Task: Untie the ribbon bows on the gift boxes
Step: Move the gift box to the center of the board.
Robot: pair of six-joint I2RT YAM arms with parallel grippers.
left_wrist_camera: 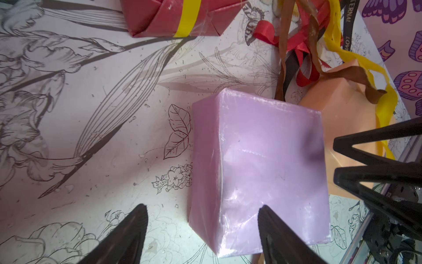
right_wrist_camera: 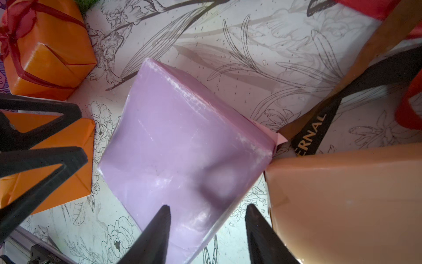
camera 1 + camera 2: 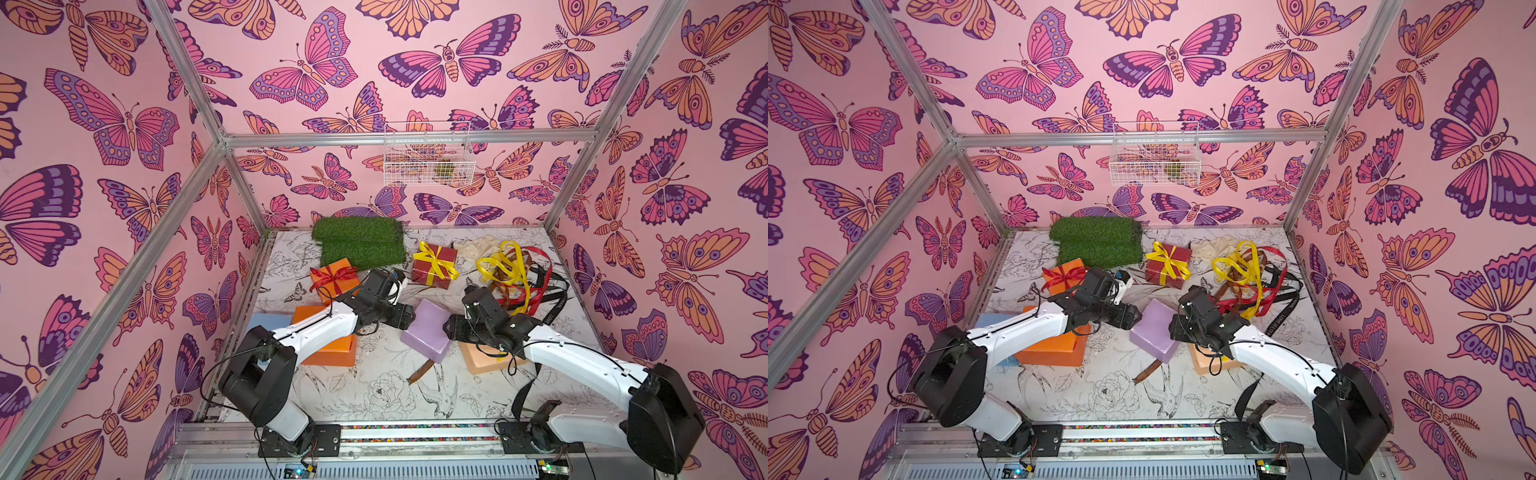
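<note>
The glossy lilac gift box [image 3: 428, 332] lies tilted mid-frame on the floral-printed tabletop [image 3: 374, 386], one corner against the peach box [image 3: 484, 359]. Satin bows [image 3: 435, 258] sit tied on the dark red box [image 3: 446, 255] and the orange box [image 3: 345, 286] to its left, and loose ribbons [image 3: 511, 274] tangle at upper right. Both arms bend inward, with the left end effector [image 1: 202, 206] and the right end effector [image 2: 208, 206] spread and empty, flanking the lilac gift box.

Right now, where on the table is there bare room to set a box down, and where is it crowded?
Bare: the table's near middle, in front of the lilac box and plain orange box. Crowded: the far right, under the ribbon heap.
</note>
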